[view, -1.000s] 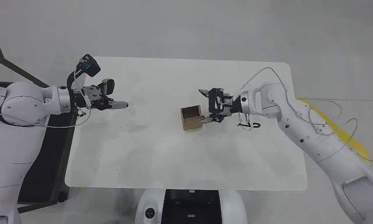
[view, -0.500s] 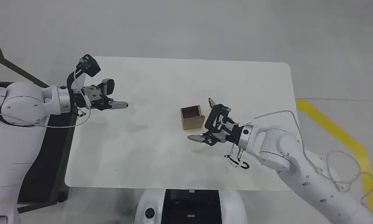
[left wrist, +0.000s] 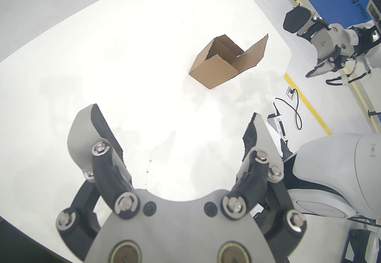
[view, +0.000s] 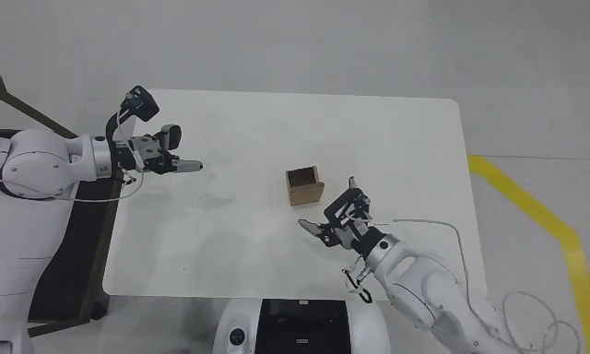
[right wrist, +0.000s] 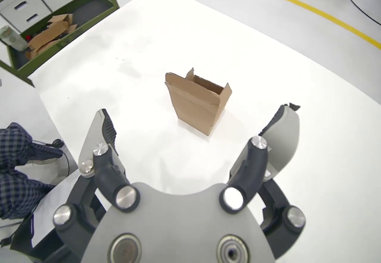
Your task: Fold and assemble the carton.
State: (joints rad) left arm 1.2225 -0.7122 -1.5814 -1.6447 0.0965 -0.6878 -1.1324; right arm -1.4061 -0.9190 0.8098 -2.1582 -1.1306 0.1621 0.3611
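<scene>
carton: I see it upright near the middle of the surface, top flaps open.
left hand: spread, empty, well apart from carton.
right hand: spread, empty, near carton, on my side.

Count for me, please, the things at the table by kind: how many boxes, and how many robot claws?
Cardboard box: 1
Claws: 2 (left claw, right claw, both open and holding nothing)
Total: 3
</scene>
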